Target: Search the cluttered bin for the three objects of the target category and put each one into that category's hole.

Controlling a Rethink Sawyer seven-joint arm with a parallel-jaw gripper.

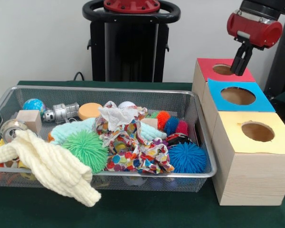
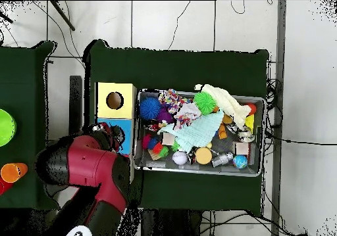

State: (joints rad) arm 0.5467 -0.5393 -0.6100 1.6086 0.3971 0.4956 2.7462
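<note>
Front view: I work from the near clutter outward.
Bin (image 1: 206, 175): cream cloth (image 1: 47, 166) and blue spiky ball (image 1: 187, 157) lie nearest; targets unclear to me.
Boxes: yellow box (image 1: 249, 161), blue box (image 1: 237, 96), red box (image 1: 223, 70) behind.
Gripper (image 1: 239, 71): fingers close together above the blue hole, apparently holding nothing; I'd lift straight up before returning.

Three wooden boxes (image 1: 242, 128) are standing beside one mesh bin (image 1: 199, 118), which is holding several spiky balls (image 1: 88, 149) and cloths (image 1: 47, 164).
</note>
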